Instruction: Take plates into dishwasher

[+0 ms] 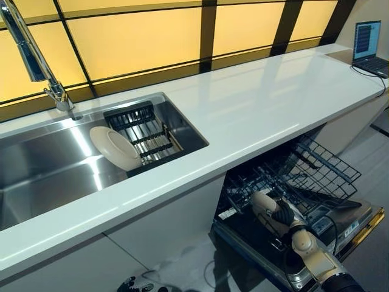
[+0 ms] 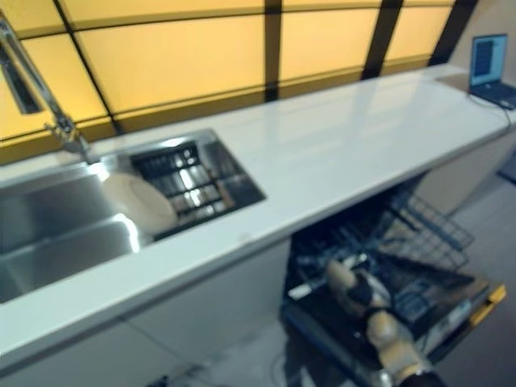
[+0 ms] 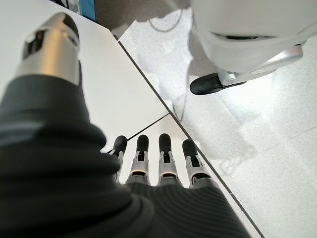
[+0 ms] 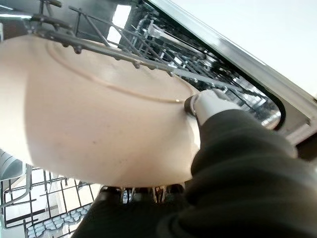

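1. The left hand hangs low beside the white cabinet front, fingers straight and holding nothing.
2. In the steel sink, a cream plate leans against a black drying rack, below the faucet.
3. The white counter runs rightward to a laptop.
4. Under it, the right hand is clamped on a second cream plate, thumb over its rim, at the dishwasher's lower rack.
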Robot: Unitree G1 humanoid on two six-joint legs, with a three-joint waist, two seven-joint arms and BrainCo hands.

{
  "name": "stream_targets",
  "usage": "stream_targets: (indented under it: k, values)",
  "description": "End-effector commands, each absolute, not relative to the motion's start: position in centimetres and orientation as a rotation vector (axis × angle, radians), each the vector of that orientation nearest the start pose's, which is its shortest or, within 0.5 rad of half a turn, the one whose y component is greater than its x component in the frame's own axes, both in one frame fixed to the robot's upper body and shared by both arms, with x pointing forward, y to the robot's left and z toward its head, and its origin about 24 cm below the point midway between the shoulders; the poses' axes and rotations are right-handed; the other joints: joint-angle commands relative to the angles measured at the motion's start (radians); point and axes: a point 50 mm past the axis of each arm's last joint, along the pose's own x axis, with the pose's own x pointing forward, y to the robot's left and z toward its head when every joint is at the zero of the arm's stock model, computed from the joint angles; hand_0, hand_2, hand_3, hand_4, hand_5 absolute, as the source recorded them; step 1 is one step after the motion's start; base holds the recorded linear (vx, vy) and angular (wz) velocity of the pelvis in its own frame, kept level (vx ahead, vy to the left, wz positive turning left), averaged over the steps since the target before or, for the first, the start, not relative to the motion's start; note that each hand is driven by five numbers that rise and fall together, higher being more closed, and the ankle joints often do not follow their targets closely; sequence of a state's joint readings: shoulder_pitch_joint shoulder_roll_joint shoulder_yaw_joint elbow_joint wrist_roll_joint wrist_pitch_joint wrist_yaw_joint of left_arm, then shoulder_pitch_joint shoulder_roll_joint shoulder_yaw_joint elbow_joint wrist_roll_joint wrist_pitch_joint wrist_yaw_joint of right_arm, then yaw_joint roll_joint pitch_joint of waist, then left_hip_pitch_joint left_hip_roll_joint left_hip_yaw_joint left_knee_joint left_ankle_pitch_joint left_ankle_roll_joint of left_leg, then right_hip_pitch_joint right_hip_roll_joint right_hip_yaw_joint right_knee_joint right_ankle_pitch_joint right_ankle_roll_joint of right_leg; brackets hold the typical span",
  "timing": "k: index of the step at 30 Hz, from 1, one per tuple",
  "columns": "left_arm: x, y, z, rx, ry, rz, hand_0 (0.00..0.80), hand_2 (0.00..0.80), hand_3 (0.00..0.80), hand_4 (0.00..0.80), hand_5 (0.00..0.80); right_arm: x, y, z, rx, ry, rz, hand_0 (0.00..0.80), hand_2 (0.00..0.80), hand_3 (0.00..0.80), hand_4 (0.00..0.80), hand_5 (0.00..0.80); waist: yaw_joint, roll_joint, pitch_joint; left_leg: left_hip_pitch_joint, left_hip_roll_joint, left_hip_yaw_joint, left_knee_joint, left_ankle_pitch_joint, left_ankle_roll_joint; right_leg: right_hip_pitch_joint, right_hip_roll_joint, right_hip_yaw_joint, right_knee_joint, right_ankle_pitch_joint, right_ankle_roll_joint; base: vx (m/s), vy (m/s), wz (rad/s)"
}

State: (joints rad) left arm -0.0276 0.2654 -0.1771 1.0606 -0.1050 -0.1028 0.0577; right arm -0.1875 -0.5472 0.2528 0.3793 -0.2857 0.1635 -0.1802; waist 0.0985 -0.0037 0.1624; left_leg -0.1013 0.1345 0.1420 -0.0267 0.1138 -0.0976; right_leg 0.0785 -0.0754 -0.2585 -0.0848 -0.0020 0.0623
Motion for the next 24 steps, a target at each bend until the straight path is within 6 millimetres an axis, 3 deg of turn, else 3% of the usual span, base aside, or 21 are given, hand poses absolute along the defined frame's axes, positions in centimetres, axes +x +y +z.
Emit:
stream_targets:
  k: [1,24]
  values:
    - [16.3,23.8,-12.8,0.377,0.884,0.000,0.000,0.000,0.000,0.000,0.000,29.5,-22.9,2.8,-0.966,0.223,-0.014,0.800,0.800,0.800,0.800,0.800,0.018,-0.035,-0.003,-0.128,-0.010,-0.013,-0.016,0.065,0.004,0.060,-0.076,0.023,0.060,-0.042,0.046,-0.005,-0.010,0.08]
    - [17.6,23.7,-12.3,0.394,0.854,-0.021,0.000,0.000,0.000,0.000,0.000,29.9,-22.8,0.9,-0.986,0.353,0.039,0.800,0.800,0.800,0.800,0.800,0.037,-0.037,0.015,-0.143,-0.014,-0.029,-0.017,0.070,0.002,0.049,-0.071,0.017,0.062,-0.046,0.038,0.001,-0.001,0.01]
